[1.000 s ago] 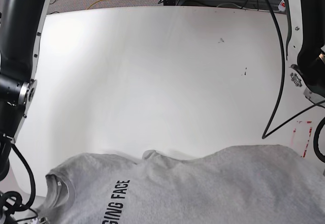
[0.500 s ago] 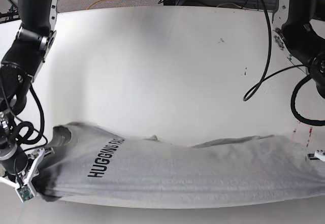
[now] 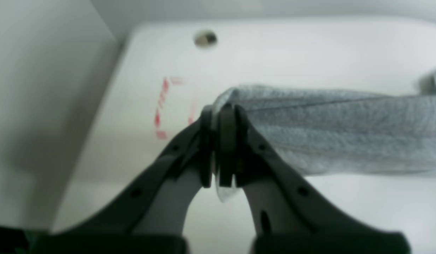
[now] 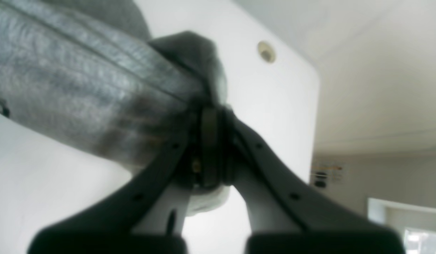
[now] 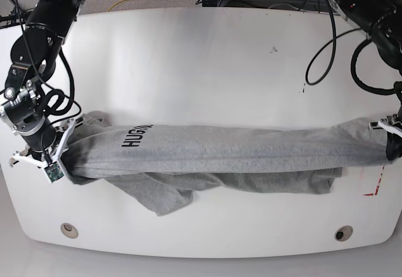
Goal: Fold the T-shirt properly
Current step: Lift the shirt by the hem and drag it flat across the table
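The heather-grey T-shirt (image 5: pixel 220 154) is pulled into a long band across the near half of the white table (image 5: pixel 201 70), black lettering (image 5: pixel 135 135) showing near its left end. A loose fold (image 5: pixel 157 195) trails below on the table. In the base view my right gripper (image 5: pixel 68 146) is shut on the band's left end and my left gripper (image 5: pixel 388 132) on its right end. The left wrist view shows the left gripper (image 3: pixel 219 113) shut on a cloth edge of the T-shirt (image 3: pixel 344 130). The right gripper (image 4: pixel 210 116) pinches bunched T-shirt (image 4: pixel 80 95).
Two round holes (image 5: pixel 69 230) (image 5: pixel 342 233) sit near the table's front edge. Red tape marks (image 5: pixel 375 186) lie under the shirt's right end. Small dark specks (image 5: pixel 274 49) mark the far right of the table. Cables and a frame lie beyond the far edge.
Both arms have carried the shirt from the near edge further onto the table. It went from being held up high in both grippers to a lower stretched band held at both ends.
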Action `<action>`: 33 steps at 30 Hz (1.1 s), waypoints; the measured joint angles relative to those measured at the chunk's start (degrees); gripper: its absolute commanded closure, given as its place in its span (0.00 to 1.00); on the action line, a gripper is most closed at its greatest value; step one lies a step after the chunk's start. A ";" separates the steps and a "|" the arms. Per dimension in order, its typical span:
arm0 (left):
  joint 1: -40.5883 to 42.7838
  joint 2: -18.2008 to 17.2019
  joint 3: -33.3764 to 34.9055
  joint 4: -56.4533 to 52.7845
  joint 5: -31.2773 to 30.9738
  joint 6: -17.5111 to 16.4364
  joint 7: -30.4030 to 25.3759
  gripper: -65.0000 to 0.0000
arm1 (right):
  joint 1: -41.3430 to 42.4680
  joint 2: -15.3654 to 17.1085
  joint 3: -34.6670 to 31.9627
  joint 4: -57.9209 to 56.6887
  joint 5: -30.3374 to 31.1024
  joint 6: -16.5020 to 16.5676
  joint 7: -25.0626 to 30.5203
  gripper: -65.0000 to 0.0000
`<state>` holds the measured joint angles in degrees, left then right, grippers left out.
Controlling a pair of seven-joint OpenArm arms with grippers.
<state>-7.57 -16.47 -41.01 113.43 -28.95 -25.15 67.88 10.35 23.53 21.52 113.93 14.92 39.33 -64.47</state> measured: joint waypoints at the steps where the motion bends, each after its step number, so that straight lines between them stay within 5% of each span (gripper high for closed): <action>1: 1.86 -0.07 -0.76 0.02 -0.48 0.17 0.09 1.00 | -1.44 -0.39 0.68 0.35 0.46 1.03 0.35 1.00; 11: 17.05 0.04 -7.17 0.09 -8.70 -0.28 -0.22 1.00 | -10.25 -4.20 9.33 1.14 1.64 1.14 -7.23 1.00; 22: 28.41 0.22 -10.51 0.09 -9.20 -0.46 -0.55 1.00 | -22.25 -7.69 12.17 1.11 1.88 1.20 -7.10 1.00; 33: 31.50 2.67 -10.62 -0.24 0.15 -9.16 -1.03 1.00 | -28.98 -9.75 12.13 1.05 1.49 1.16 -7.32 1.00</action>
<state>23.92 -13.80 -51.64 113.19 -28.80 -34.30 66.85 -18.63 13.78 33.65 114.98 16.40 40.49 -71.79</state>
